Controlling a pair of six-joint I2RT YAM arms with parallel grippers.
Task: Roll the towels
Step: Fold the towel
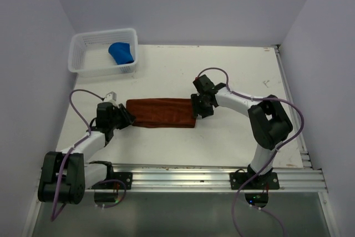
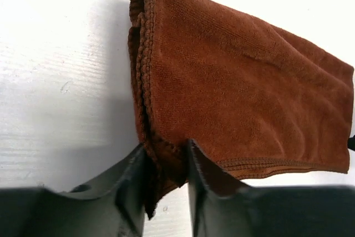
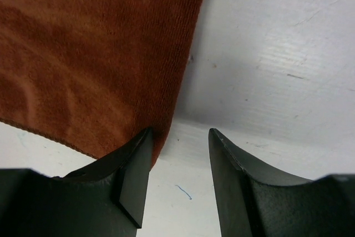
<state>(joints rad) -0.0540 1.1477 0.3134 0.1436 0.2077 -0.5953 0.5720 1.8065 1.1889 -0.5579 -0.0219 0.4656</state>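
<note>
A brown towel [image 1: 161,113] lies flat on the white table [image 1: 238,70], folded into a long strip that runs left to right between the two arms. The left hand [image 1: 126,118] sits at the strip's left end and the right hand [image 1: 197,109] at its right end. In the left wrist view the left hand [image 2: 166,173] is clamped on the near corner of the brown towel [image 2: 238,81]. Its dark fingers [image 2: 127,187] press close together with a bunched fold of cloth pinched between them, and the stitched, doubled edge of the fold runs up and away from the grip. In the right wrist view the right hand [image 3: 180,137] stands apart, with bare table showing in the gap between its fingers [image 3: 133,176]. The corner of the brown towel [image 3: 94,54] reaches only the inner side of one finger, and the other finger is over bare table beside the cloth. Whether that finger presses on the cloth cannot be told. At the far left corner of the table stands a white mesh basket [image 1: 79,54], well apart from the strip, and a blue towel [image 1: 122,53] lies bundled inside it toward its right side.
</note>
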